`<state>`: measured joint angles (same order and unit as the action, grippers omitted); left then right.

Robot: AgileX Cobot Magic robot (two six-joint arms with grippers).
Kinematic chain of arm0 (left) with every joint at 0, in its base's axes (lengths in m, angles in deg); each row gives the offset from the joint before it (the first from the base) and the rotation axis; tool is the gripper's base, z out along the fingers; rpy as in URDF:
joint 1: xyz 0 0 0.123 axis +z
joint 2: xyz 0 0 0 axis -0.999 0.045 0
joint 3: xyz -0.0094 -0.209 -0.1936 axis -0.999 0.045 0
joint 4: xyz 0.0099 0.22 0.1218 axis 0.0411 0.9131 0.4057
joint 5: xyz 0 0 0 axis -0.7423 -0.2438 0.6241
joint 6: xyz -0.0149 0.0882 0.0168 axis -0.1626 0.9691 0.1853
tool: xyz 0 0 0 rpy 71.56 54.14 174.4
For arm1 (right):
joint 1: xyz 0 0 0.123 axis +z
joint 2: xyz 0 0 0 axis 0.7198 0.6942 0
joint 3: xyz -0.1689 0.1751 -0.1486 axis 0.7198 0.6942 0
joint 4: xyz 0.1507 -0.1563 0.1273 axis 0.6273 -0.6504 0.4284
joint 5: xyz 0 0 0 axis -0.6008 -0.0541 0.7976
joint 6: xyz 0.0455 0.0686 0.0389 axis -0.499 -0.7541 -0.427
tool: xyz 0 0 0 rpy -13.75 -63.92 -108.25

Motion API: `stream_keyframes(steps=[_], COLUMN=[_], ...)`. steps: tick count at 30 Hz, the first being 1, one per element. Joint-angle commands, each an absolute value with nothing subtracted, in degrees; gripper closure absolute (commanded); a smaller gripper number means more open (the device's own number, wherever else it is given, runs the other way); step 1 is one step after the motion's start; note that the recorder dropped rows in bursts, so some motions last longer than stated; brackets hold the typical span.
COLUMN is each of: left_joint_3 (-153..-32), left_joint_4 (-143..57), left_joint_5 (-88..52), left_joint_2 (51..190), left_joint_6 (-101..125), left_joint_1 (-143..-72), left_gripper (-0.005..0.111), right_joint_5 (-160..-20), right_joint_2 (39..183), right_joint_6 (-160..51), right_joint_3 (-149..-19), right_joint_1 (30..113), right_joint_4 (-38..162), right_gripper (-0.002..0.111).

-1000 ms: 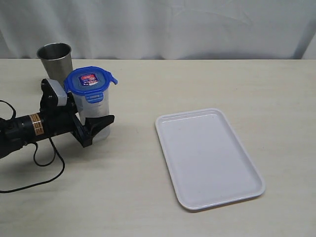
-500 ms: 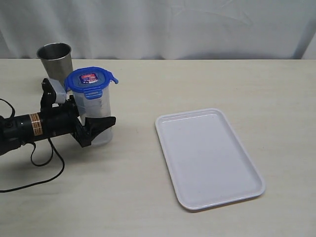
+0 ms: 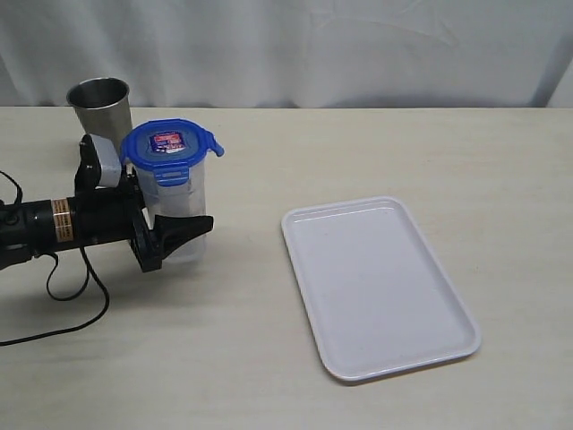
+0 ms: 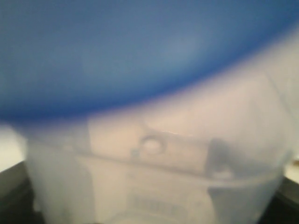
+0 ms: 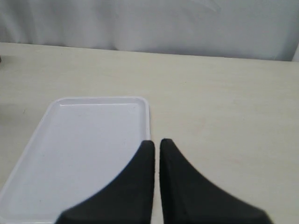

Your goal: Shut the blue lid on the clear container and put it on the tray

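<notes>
The clear container [image 3: 184, 204] stands upright at the left of the table with the blue lid [image 3: 170, 148] on its mouth. My left gripper [image 3: 183, 224] reaches in from the left, its jaws on either side of the container's lower half and shut on it. In the left wrist view the blue lid [image 4: 140, 56] and the container wall [image 4: 163, 177] fill the picture, with dark fingers [image 4: 13, 198] at the corners. The white tray [image 3: 376, 287] lies empty to the right. My right gripper [image 5: 156, 142] hangs shut and empty with the tray ahead of it and to its left; it is out of the exterior view.
A grey steel cup [image 3: 100, 106] stands just behind the left arm and the container. The arm's black cable [image 3: 67, 296] trails over the table at the near left. A white curtain closes off the back.
My left gripper has shifted a little to the right with the lidded container in it. The right gripper has not moved.
</notes>
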<state>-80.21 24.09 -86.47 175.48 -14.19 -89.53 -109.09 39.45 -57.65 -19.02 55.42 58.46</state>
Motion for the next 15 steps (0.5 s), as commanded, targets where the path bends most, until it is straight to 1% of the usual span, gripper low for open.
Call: stream_keyframes(steps=[1,5,7,9,10,15], left_joint_3=[-80.4,-80.4,-80.4,-80.4,-80.4,-80.4], left_joint_4=[24.8,24.8,24.8,24.8,24.8,24.9], left_joint_5=[-87.5,-87.5,-87.5,-87.5,-87.5,-87.5], left_joint_2=[174.7,174.7,174.7,174.7,174.7,174.7], left_joint_6=[-14.3,-13.0,-12.6,-12.6,-12.6,-12.6], left_joint_1=[-90.1,-90.1,-90.1,-90.1,-90.1,-90.1], left_gripper=[0.107,0.107,0.107,0.107,0.107,0.107], right_joint_5=[-100.2,-93.5,-87.1,-83.7,-82.2,-79.7], right_joint_2=[39.2,39.2,39.2,39.2,39.2,39.2], right_joint_6=[-57.6,-57.6,-58.1,-58.1,-57.5,-57.4], right_joint_3=[-18.8,-18.8,-18.8,-18.8,-18.8,-19.0], right_joint_1=[55.6,55.6,55.6,55.6,55.6,55.6], right_joint_4=[57.7,61.3,69.2,80.6,83.0,77.3], right_gripper=[0.104,0.104,0.104,0.104,0.104,0.104])
